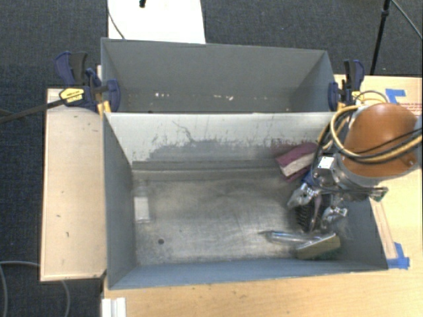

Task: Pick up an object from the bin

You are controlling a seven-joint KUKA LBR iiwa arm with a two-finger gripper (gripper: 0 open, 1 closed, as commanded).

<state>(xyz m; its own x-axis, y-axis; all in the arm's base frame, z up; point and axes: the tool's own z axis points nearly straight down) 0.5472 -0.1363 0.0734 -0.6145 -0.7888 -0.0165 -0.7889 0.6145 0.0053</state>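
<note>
Crowding is the risk in the near right corner of the bin [198, 203], where the pincer [320, 218], apart or together I cannot tell, hangs low over a tan brush-like piece [320, 245] touching a silvery pen [283, 236], so a grasp may snag both or knock one aside.

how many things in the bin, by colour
maroon block: 1
pale block: 1
silvery pen-like thing: 1
tan piece, by the gripper: 1
total: 4 that can be told apart; anything under the gripper is hidden
</note>
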